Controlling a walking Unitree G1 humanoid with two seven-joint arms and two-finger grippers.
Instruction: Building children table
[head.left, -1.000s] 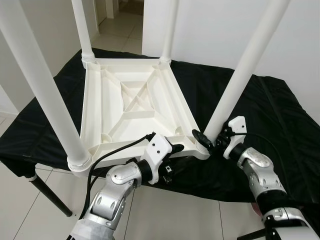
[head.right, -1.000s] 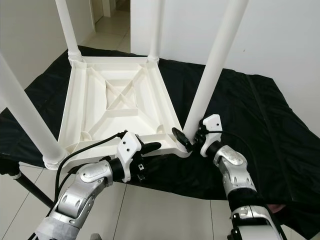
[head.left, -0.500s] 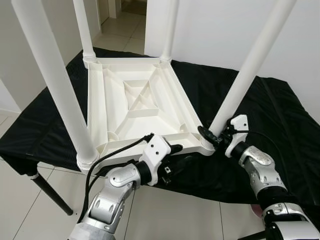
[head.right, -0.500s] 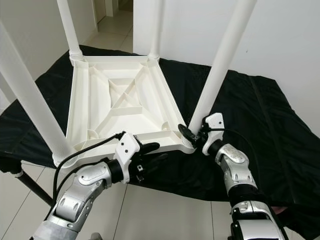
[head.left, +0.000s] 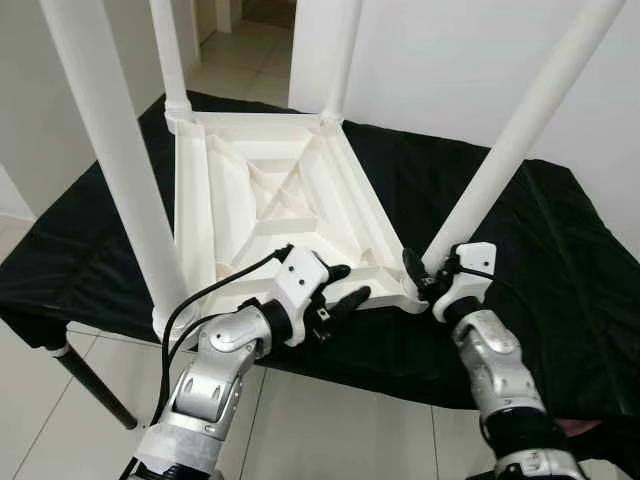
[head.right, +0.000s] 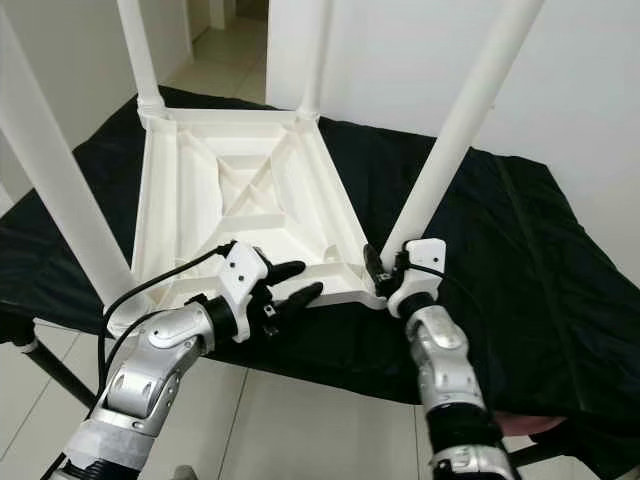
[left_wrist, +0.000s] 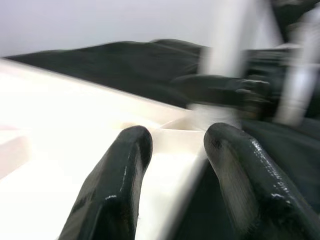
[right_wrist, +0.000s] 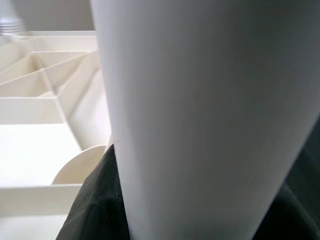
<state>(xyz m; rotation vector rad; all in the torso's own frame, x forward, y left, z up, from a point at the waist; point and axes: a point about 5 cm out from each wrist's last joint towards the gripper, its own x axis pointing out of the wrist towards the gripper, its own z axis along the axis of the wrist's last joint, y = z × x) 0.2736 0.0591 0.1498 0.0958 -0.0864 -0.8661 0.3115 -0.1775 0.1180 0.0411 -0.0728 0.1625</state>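
L gripper (head.left: 340, 287) sits low and centre in the head view, its two black fingers (left_wrist: 112, 185) spread apart w/ the near edge of the white tabletop (head.left: 275, 200) between them, one finger over the rim and one just below it; from the wrist cam the fingers look parted on either side of that white edge, though the shot is blurred. A black cable (head.left: 215, 300) loops from the L wrist back down the silver arm. R gripper (head.left: 425, 278) is lower right of centre, right at the foot of the near-right leg (head.left: 520, 130), one dark finger (head.left: 410, 266) on the tabletop side of the leg; the R wrist cam has the white leg (right_wrist: 200, 115) across nearly the whole shot w/ a dark finger (right_wrist: 95, 200) pressed beside it, so the gripper looks closed around the leg base. The table itself lies upside down, ribbed underside up w/ an X brace in the middle, on a black cloth (head.left: 560, 250) draped over a bench. Four white legs stand up from the corners: near-left leg (head.left: 115, 150) at the left of the frame, far-left leg (head.left: 170, 50) and far-right leg (head.left: 342, 50) at the top. Pale tiled floor (head.left: 330, 420) along the bottom, white wall (head.left: 440, 60) behind.
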